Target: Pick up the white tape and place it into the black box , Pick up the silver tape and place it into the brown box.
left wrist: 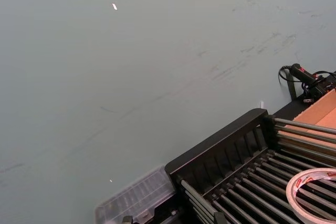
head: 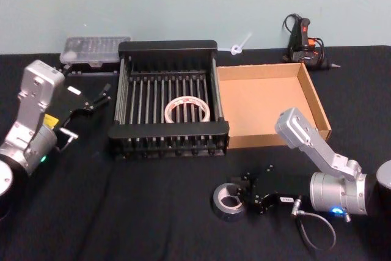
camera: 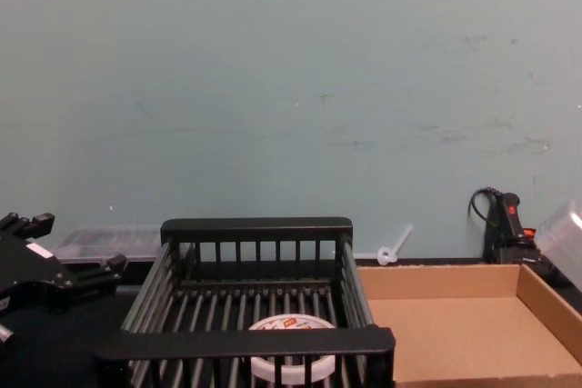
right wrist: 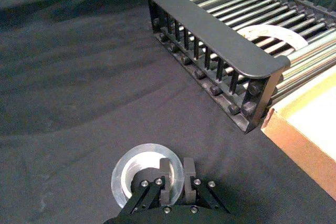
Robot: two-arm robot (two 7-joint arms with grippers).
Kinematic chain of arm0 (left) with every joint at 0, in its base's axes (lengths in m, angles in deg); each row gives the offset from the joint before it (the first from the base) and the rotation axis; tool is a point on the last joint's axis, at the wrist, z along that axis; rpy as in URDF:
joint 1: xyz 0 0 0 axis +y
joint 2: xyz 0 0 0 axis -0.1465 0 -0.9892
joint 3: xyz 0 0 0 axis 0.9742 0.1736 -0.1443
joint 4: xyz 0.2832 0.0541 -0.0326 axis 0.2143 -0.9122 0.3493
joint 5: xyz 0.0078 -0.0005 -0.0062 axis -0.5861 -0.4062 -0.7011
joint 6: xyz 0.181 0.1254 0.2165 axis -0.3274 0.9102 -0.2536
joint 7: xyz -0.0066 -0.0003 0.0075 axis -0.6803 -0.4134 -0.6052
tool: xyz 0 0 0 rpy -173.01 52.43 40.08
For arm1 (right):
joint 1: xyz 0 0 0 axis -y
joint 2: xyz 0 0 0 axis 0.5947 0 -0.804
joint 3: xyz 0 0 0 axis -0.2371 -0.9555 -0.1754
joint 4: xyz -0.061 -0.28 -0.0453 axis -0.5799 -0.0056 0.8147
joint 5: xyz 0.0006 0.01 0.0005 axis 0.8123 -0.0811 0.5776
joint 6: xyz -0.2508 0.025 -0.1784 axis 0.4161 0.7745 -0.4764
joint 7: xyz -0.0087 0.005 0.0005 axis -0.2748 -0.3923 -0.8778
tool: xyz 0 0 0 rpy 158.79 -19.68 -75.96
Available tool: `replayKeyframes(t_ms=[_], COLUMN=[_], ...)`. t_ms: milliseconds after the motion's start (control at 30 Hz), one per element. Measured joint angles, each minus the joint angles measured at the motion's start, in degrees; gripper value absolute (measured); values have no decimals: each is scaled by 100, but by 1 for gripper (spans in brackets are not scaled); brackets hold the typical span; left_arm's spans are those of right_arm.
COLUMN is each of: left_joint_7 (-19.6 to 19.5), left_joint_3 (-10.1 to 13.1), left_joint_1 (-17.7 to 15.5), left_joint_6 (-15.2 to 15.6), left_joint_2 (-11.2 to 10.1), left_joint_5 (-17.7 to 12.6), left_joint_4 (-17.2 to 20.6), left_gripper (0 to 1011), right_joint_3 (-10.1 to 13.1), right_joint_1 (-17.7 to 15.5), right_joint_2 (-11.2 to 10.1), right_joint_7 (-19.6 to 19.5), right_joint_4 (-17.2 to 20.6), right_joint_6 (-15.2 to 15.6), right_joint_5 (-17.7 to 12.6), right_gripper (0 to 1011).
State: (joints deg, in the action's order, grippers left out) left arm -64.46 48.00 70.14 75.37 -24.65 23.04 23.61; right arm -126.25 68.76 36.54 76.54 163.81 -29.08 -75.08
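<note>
From the head view, the white tape (head: 187,109) lies flat on the ribbed bottom of the black box (head: 168,48), toward its near right part, and the brown box (head: 316,99) sits touching the crate's right side. The silver tape (head: 228,202) lies on the black counter (head: 122,212) in front of the two boxes, near the crate's front right corner but apart from it. The right gripper (head: 242,197) is down at this roll. The right wrist view settles the grasp: two fingers (right wrist: 166,182) are clenched on the roll's wall, one inside the light core and one outside, close together.

The left gripper (head: 98,100) hangs left of the crate with its fingers spread apart and grasping nothing; the chest view places it at the lower left, clear of the crate's rim. The left wrist view looks across the crate's far left corner to a clear plastic case (left wrist: 137,200) just left of it, and a black tool with a cord (head: 303,40) lies behind the brown box.

Open counter stretches left and in front of the silver tape. The brown box's low near wall faces the roll, with bare cloth between.
</note>
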Motion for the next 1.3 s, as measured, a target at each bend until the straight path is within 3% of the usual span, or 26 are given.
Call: replayKeyframes(t_ms=[367,700,1067,1300], left_joint_7=[0,0,0,0], left_joint_3=[0,0,0,0], left_joint_1=[0,0,0,0], left_joint_6=[0,0,0,0], left_joint_2=[0,0,0,0], left_joint_5=[0,0,0,0], left_joint_4=[0,0,0,0], left_gripper=[1001,1002,1001,1001], right_joint_3=[5,165,643,900], right_joint_1=[-23,-124,-267,-219], right_joint_2=[-22,-141,-303,-228], right_joint_7=[72,73,-447,-699], right_joint_4=[14,148,270,144], right_joint_6=[-115,-245,-304,-397], right_joint_5=[-5,-138,-184,-66], right_gripper=[158,158,158,158])
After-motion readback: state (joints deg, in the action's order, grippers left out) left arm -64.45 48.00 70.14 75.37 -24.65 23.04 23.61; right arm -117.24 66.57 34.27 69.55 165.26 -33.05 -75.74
